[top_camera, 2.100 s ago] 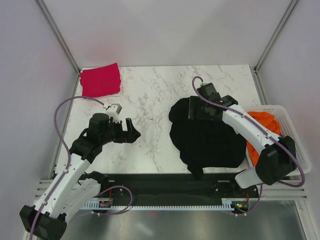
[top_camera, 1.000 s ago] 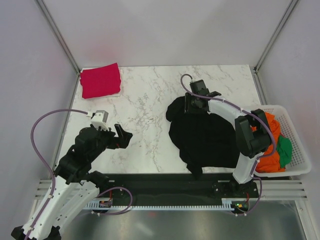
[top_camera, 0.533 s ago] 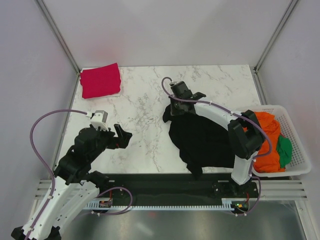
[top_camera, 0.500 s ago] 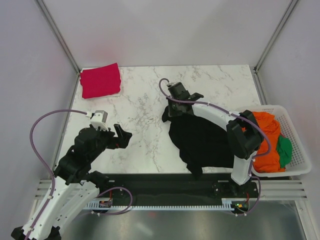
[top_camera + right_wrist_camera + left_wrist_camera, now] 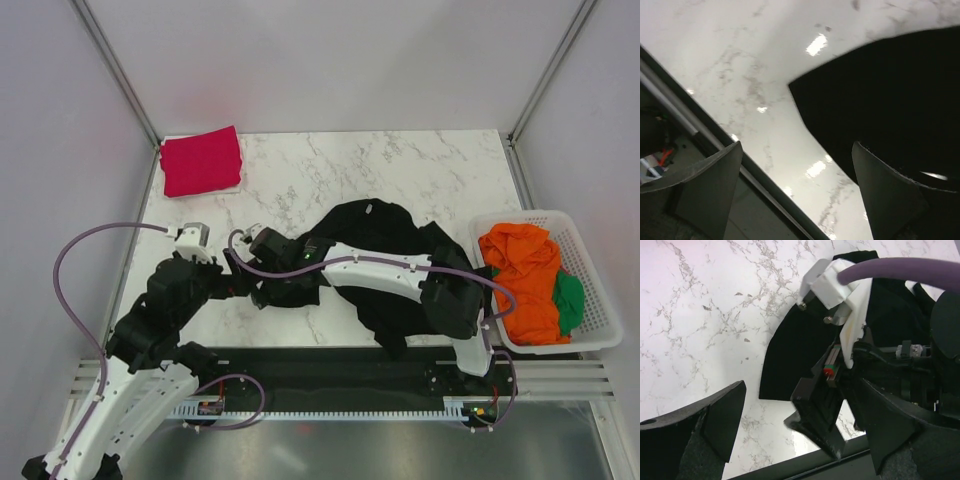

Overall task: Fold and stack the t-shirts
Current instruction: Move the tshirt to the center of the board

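Observation:
A large black t-shirt (image 5: pixel 400 235) lies spread from the table's middle to the near right, one corner drawn out to the left (image 5: pixel 795 355). My right gripper (image 5: pixel 278 295) reaches far left over that corner and stands open (image 5: pixel 800 200) with nothing between its fingers; the cloth edge (image 5: pixel 890 90) lies under it. My left gripper (image 5: pixel 238 278) is open (image 5: pixel 800 440) right beside it, facing the right gripper's body (image 5: pixel 840 385). A folded red t-shirt (image 5: pixel 200 160) sits at the far left corner. Orange (image 5: pixel 520 270) and green (image 5: pixel 570 300) t-shirts fill the basket.
The white plastic basket (image 5: pixel 545 345) stands at the right edge. A black rail (image 5: pixel 330 365) runs along the near edge. The right arm (image 5: pixel 380 270) lies across the black t-shirt. Bare marble (image 5: pixel 300 190) separates the red and black t-shirts.
My right arm has swept left and nearer, dragging the black t-shirt's corner with it, and its jaws are open, as before. The left gripper has barely moved.

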You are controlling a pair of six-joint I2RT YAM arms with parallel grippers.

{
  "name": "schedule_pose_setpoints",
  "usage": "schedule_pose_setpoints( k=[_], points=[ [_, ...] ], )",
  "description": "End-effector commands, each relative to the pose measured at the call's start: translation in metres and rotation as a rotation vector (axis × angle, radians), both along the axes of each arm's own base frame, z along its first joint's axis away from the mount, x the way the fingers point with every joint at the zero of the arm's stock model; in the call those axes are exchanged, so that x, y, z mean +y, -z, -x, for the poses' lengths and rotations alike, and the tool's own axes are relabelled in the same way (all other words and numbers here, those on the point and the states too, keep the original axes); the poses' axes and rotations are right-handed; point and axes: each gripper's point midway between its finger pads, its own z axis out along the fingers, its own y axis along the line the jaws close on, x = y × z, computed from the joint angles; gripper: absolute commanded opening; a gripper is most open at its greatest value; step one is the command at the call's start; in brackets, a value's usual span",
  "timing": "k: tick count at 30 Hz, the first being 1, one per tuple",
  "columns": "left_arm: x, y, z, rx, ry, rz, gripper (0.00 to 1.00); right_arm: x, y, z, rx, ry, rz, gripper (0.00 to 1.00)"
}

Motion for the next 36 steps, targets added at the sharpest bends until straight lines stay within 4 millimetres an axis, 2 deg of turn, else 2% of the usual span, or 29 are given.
schedule_pose_setpoints(
  k=[1,3,4,5,6,7,8,9,10,11,13,16,17,23,29,32,35,36],
  points=[
    [0.003,0.005,-0.008,0.024,-0.056,-0.001,1.0,-0.042,-0.028,-0.032,-0.092,0.13,0.033,0.98],
    [0.002,0.008,-0.011,0.048,-0.076,0.018,1.0,-0.068,-0.023,-0.039,-0.088,0.177,0.066,0.98],
    [-0.004,0.012,-0.013,0.06,-0.066,0.034,1.0,-0.083,-0.028,-0.039,-0.09,0.198,0.065,0.98],
    [-0.011,0.018,-0.016,0.083,-0.044,0.041,1.0,-0.096,-0.03,-0.048,-0.09,0.233,0.064,0.98],
    [-0.017,0.026,-0.017,0.108,-0.024,0.047,1.0,-0.107,-0.042,-0.05,-0.101,0.252,0.042,0.98],
    [-0.024,0.037,-0.017,0.141,-0.006,0.058,1.0,-0.116,-0.044,-0.052,-0.101,0.276,0.038,0.98],
    [-0.028,0.054,-0.02,0.211,-0.02,0.057,0.99,-0.137,-0.033,-0.058,-0.096,0.316,0.072,0.98],
    [-0.03,0.064,-0.021,0.251,-0.025,0.055,0.98,-0.148,-0.041,-0.06,-0.104,0.339,0.059,0.98],
    [-0.032,0.078,-0.02,0.296,-0.03,0.048,0.97,-0.159,-0.038,-0.062,-0.1,0.359,0.066,0.98],
    [-0.034,0.087,-0.021,0.335,-0.042,0.053,0.97,-0.179,-0.026,-0.065,-0.076,0.395,0.094,0.98],
    [-0.033,0.116,-0.022,0.428,-0.074,0.011,0.94,-0.203,-0.016,-0.062,-0.055,0.429,0.112,0.98],
    [-0.028,0.145,-0.022,0.507,-0.126,-0.027,0.92,-0.23,-0.014,-0.066,-0.045,0.485,0.112,0.98],
    [-0.027,0.15,-0.022,0.518,-0.14,-0.029,0.91,-0.241,-0.005,-0.064,-0.035,0.497,0.135,0.98],
    [-0.023,0.177,-0.025,0.58,-0.189,-0.056,0.85,-0.263,0.011,-0.059,-0.018,0.519,0.173,0.98],
    [-0.027,0.198,-0.026,0.646,-0.179,-0.083,0.79,-0.27,0.023,-0.055,0.0,0.524,0.188,0.98],
    [-0.025,0.202,-0.029,0.659,-0.184,-0.098,0.74,-0.271,0.026,-0.052,0.008,0.523,0.188,0.98],
    [-0.025,0.204,-0.033,0.664,-0.186,-0.103,0.67,-0.273,0.03,-0.048,0.014,0.522,0.192,0.98],
    [-0.025,0.207,-0.033,0.675,-0.185,-0.106,0.59,-0.275,0.03,-0.048,0.015,0.525,0.192,0.98]
  ],
)
